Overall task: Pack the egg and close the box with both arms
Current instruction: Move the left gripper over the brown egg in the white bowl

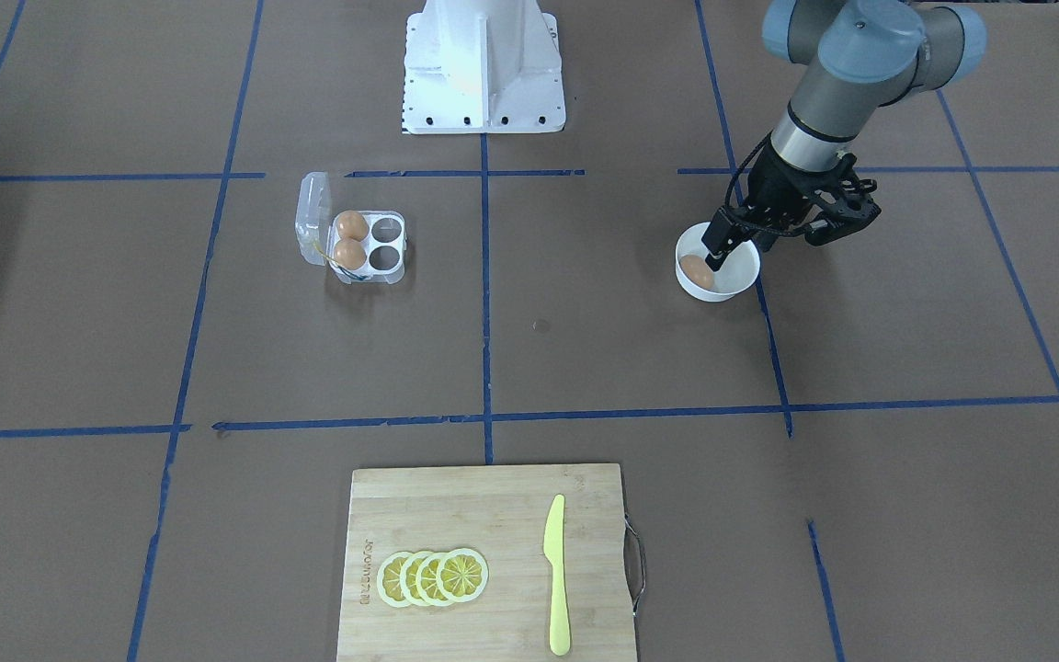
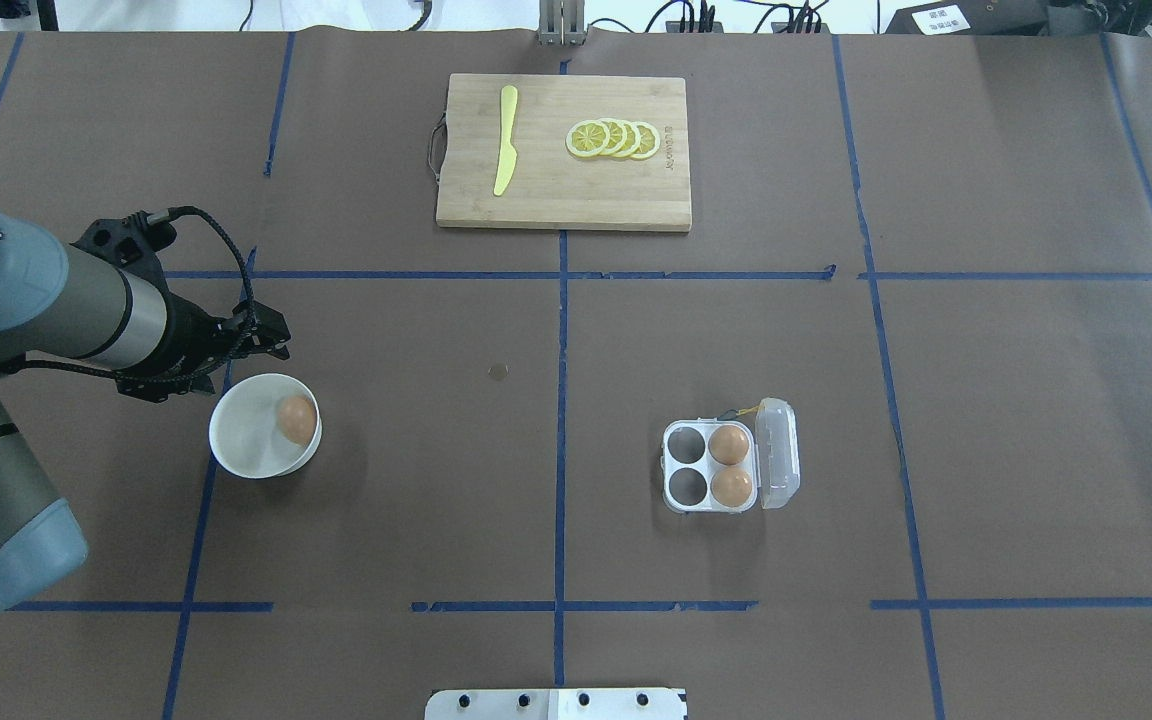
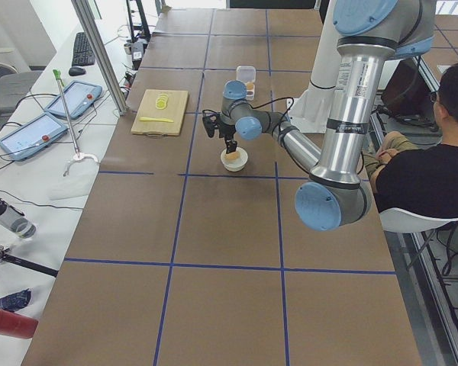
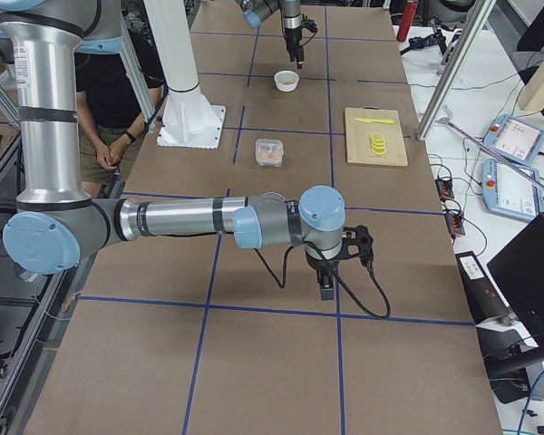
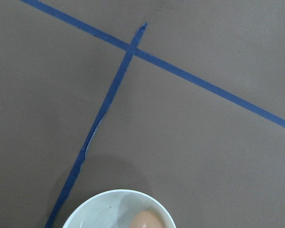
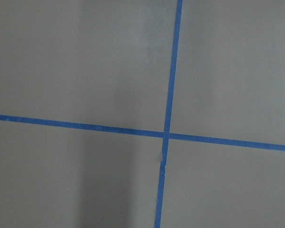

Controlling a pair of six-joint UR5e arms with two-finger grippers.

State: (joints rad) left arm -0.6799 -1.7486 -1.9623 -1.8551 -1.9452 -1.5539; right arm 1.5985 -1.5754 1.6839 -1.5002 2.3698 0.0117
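A tan egg (image 1: 697,271) lies in a round white bowl (image 1: 741,278); it also shows in the overhead view (image 2: 296,418) and the left wrist view (image 5: 145,221). My left gripper (image 1: 721,257) points down over the bowl, just beside the egg, and looks open and empty. The clear box (image 1: 388,258) stands apart with its lid (image 1: 311,216) open. Two eggs (image 1: 351,225) (image 1: 349,255) fill the cells beside the hinge; the other two cells are empty. My right gripper (image 4: 327,290) hangs low over bare table far from the box; it is empty, but I cannot tell whether it is open or closed.
A wooden cutting board (image 1: 493,515) holds lemon slices (image 1: 433,577) and a yellow knife (image 1: 555,575) at the operators' side. The white pedestal (image 1: 483,64) stands behind the box. A seated person (image 3: 435,175) is beside the robot.
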